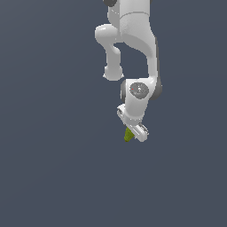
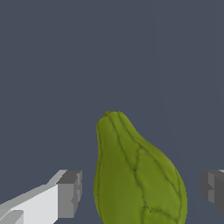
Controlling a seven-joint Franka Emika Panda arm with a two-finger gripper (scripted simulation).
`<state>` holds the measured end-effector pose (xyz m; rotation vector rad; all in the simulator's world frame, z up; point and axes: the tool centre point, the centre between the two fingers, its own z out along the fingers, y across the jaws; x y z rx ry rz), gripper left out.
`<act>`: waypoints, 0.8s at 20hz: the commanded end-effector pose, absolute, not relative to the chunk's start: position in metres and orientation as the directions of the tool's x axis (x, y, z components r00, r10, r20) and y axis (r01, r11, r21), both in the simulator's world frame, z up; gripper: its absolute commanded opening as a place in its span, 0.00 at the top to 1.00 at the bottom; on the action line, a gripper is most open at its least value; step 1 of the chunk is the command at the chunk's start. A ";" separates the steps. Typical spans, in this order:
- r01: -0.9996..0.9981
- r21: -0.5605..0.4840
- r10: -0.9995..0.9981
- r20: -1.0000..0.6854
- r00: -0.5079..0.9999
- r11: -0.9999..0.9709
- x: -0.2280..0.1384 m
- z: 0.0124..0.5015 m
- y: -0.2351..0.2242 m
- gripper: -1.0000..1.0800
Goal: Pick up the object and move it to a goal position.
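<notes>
The object (image 2: 135, 175) is an olive-green, lumpy, pear-like item with its narrow end pointing away from the camera in the wrist view. It lies between the two fingers of my gripper (image 2: 141, 192). A grey fingertip (image 2: 70, 194) stands on one side and the other fingertip (image 2: 212, 188) on the other, each with a small gap to the object. The gripper is open. In the exterior view the white gripper (image 1: 134, 133) is low over the object (image 1: 128, 135), and only the object's green end shows beside it.
The flat dark grey surface (image 1: 53, 168) stretches all around. The white arm (image 1: 133, 40) comes down from the top of the exterior view. No goal marker shows.
</notes>
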<state>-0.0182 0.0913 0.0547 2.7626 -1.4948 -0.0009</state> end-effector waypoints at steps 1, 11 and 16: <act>-0.837 0.000 -0.837 0.000 0.547 -0.547 -0.018 0.045 0.091 0.04; -0.838 0.000 -0.838 0.000 0.546 -0.546 -0.017 0.041 0.091 1.00; -0.838 -0.001 -0.838 0.000 0.546 -0.546 -0.017 0.042 0.092 1.00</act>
